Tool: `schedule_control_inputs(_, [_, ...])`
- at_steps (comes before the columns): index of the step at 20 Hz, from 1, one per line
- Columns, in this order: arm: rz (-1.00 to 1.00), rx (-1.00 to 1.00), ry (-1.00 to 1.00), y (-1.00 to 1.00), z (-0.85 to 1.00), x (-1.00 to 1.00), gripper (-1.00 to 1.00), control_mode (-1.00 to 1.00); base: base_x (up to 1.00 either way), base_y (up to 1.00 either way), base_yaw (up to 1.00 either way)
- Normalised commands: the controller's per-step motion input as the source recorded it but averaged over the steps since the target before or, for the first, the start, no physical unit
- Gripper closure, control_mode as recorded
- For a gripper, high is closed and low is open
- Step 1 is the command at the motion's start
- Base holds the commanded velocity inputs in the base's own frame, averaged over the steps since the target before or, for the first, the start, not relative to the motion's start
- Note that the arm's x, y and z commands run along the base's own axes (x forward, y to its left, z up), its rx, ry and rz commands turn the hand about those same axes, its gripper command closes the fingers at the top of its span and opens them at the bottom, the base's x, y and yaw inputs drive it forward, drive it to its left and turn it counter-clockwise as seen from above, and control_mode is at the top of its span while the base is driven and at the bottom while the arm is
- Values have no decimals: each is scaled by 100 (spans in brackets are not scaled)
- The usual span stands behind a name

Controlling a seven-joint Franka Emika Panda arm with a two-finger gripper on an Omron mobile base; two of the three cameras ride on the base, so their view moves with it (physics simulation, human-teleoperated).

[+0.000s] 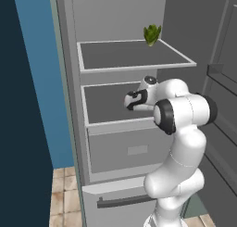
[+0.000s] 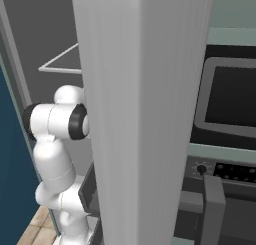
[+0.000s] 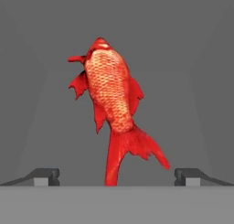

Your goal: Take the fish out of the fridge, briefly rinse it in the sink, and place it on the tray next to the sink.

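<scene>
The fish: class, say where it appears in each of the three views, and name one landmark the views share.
Left base view: not in it; the hand reaches over the fridge's middle shelf.
Right base view: not in it.
Hand view: the fish lies centre frame, tail toward the open gripper.
Shared landmark: the fridge's grey upper shelf.

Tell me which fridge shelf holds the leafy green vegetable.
The upper shelf: the leafy green vegetable sits at its back right. The lower shelf is the one the arm reaches into.
</scene>
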Motion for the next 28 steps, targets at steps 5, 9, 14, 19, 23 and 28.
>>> schedule_control_inputs(5, [0, 0, 0, 0, -23, 5, -100, -100, 0, 0, 0])
schedule_control_inputs(9, [0, 0, 0, 0, -12, 8, -100, -100, 0, 0, 0])
schedule_control_inputs(14, [0, 0, 0, 0, 0, 23, -100, -100, 0, 0, 0])
schedule_control_inputs(19, [0, 0, 0, 0, -9, 27, -100, -100, 0, 0, 0])
schedule_control_inputs(23, [0, 0, 0, 0, -27, 7, -100, -100, 0, 0, 0])
schedule_control_inputs(28, [0, 0, 0, 0, -16, 13, -100, -100, 0, 0, 0])
